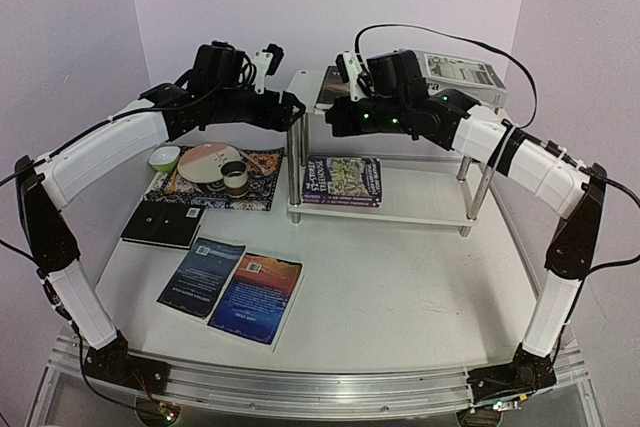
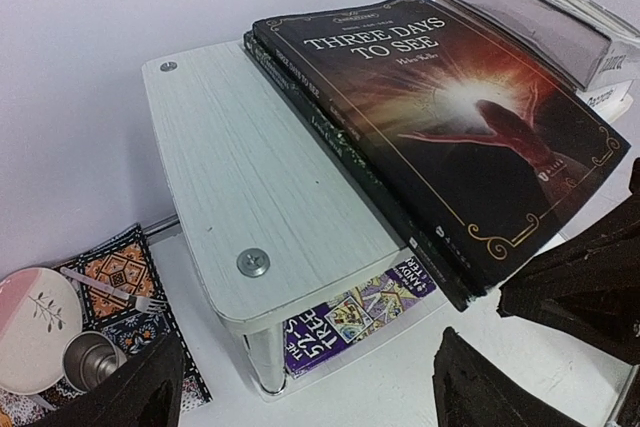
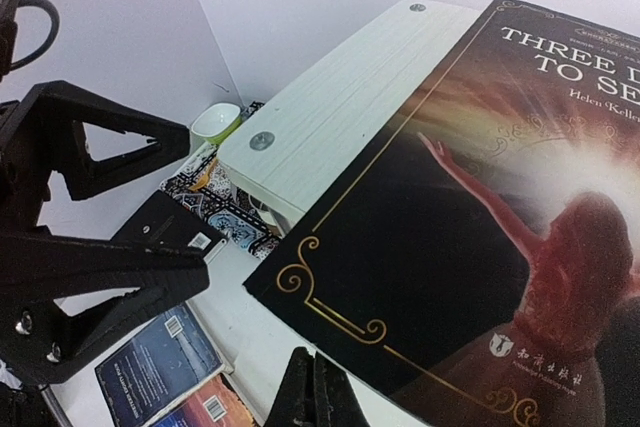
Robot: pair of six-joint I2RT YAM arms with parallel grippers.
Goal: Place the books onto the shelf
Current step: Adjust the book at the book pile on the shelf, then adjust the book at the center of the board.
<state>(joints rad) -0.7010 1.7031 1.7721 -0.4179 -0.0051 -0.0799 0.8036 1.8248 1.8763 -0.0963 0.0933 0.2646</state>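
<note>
1. Far left on the white table [image 1: 400,297] lies a small black book [image 1: 165,224]. We cannot read its white label. Just behind it, a patterned placemat [image 1: 262,187] carries a green bowl [image 1: 165,158], a pink-and-white plate [image 1: 205,161] and a metal cup [image 1: 235,179].
2. Nearer us, a dark blue book [image 1: 202,275] and a brighter blue book [image 1: 255,297] lie touching. Barcodes show, but the print is too small to read.
3. The left gripper [image 2: 305,377] hovers at the shelf's left end, released, its jaws wide with nothing between them.
4. On the top board of the shelf [image 2: 230,177] is the Keller book [image 2: 440,137], reading "THREE DAYS TO SEE". It lies on a dark green book [image 2: 290,87]. A thick white book [image 2: 530,17] lies flat on another book to its right.
5. The lower board holds a purple paperback [image 1: 342,180]; we make out "ANDY" and "TREE".
6. The right gripper [image 3: 315,392] is clenched on nothing, just beside the Keller book's near edge.
7. A metal rail edges the table, and the walls are plain and pale.
</note>
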